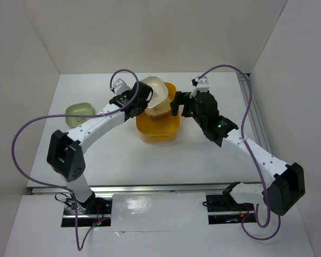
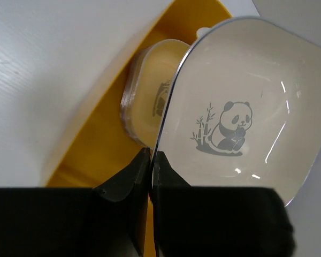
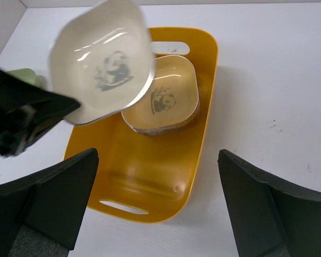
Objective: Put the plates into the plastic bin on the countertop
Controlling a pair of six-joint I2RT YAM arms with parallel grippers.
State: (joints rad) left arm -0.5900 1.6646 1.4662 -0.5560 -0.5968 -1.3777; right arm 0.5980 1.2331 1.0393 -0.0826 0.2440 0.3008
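Note:
My left gripper (image 1: 140, 95) (image 2: 151, 160) is shut on the rim of a cream plate (image 1: 155, 90) (image 2: 241, 118) (image 3: 101, 59) with a panda motif, and holds it tilted above the orange-yellow plastic bin (image 1: 174, 128) (image 2: 91, 155) (image 3: 155, 176). A stack of several plates (image 3: 163, 96) (image 2: 150, 93), cream on top, lies in the bin's far half. A pale green plate (image 1: 78, 112) (image 3: 22, 75) sits on the white countertop (image 1: 117, 155) at the left. My right gripper (image 1: 177, 103) (image 3: 158, 206) is open and empty above the bin's right side.
White walls enclose the countertop on the left, back and right. A metal rail (image 1: 251, 107) runs along the right wall. Purple cables (image 1: 21, 139) loop from both arms.

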